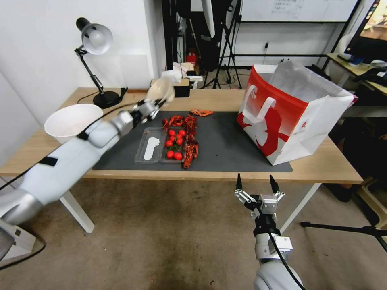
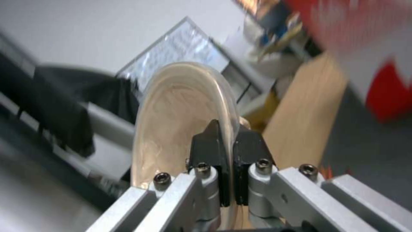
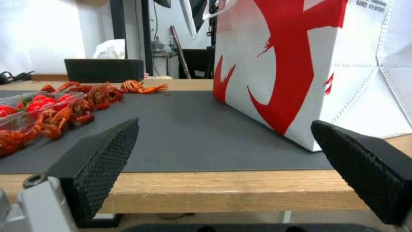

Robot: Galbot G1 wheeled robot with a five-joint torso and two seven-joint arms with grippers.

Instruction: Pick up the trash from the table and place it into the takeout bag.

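Observation:
My left gripper [image 1: 156, 104] is raised over the back left of the dark mat [image 1: 225, 145] and shut on the rim of a beige bowl [image 1: 161, 90]. In the left wrist view the black fingers [image 2: 214, 145] pinch the edge of the bowl [image 2: 180, 106], which stands on its side. The red-and-white takeout bag [image 1: 290, 117] stands open on the table [image 1: 322, 167] at the right, well away from the bowl. In front of the table's front edge my right gripper [image 1: 256, 183] is held level, open and empty. From the right wrist, that gripper [image 3: 224, 124] faces the bag [image 3: 292, 64] across the mat.
A large white bowl [image 1: 72, 121] sits at the table's left edge under my left arm. A clear tray of cherry tomatoes [image 1: 161, 145] and red crayfish shells [image 1: 189, 139] lie mid-mat. A desk lamp [image 1: 94, 44] and a black box [image 1: 182, 89] stand at the back.

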